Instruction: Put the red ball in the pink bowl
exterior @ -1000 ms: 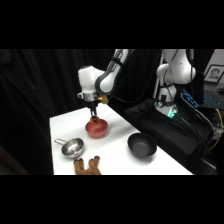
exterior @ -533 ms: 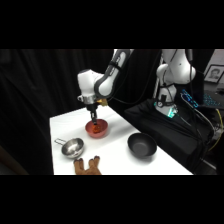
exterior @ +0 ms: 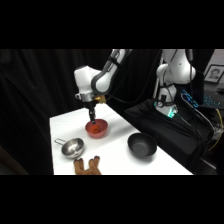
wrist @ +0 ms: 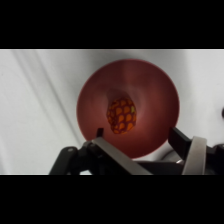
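The red ball (wrist: 121,116) lies inside the pink bowl (wrist: 150,85), near its middle, with a netted orange-red surface. My gripper (wrist: 136,134) hangs right over the bowl and is open: its two fingers stand wide apart on either side of the ball, not touching it. In the side view the gripper (exterior: 93,120) points straight down at the pink bowl (exterior: 97,129) near the table's middle. The ball can be made out in that view.
A steel cup with a handle (exterior: 73,147) stands left of the pink bowl, near the front. A black bowl (exterior: 142,145) sits to the right. A brown toy (exterior: 88,165) lies at the front edge. Black cloth surrounds the white table (exterior: 115,160).
The arm has shifted only slightly above the pink bowl; the gripper stays over it. The red ball has gone from the gripper into the bowl.
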Controlling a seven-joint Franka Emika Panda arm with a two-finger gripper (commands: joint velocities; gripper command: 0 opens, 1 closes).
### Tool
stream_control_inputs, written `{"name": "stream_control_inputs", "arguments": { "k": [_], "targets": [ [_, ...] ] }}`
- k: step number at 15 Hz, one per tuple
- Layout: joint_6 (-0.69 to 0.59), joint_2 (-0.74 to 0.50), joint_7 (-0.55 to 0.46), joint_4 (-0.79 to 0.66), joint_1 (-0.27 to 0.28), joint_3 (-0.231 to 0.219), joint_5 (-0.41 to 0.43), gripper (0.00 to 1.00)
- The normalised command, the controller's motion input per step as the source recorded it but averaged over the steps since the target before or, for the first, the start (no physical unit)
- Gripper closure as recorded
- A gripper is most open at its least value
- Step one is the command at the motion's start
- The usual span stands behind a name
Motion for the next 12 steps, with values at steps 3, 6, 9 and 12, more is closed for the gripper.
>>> {"name": "stream_control_inputs", "arguments": {
  "k": [3, 6, 9, 12],
  "targets": [
    [-0.33, -0.23, -0.14, 0.09, -0.031, -0.026, -0.003, 0.0],
    [-0.33, -0.21, -0.15, 0.11, -0.042, -0.038, -0.013, 0.0],
    [-0.31, -0.2, -0.16, 0.13, -0.053, -0.045, -0.033, 0.0],
    [-0.27, -0.18, -0.17, 0.13, -0.05, -0.032, -0.036, 0.0]
  ]
}}
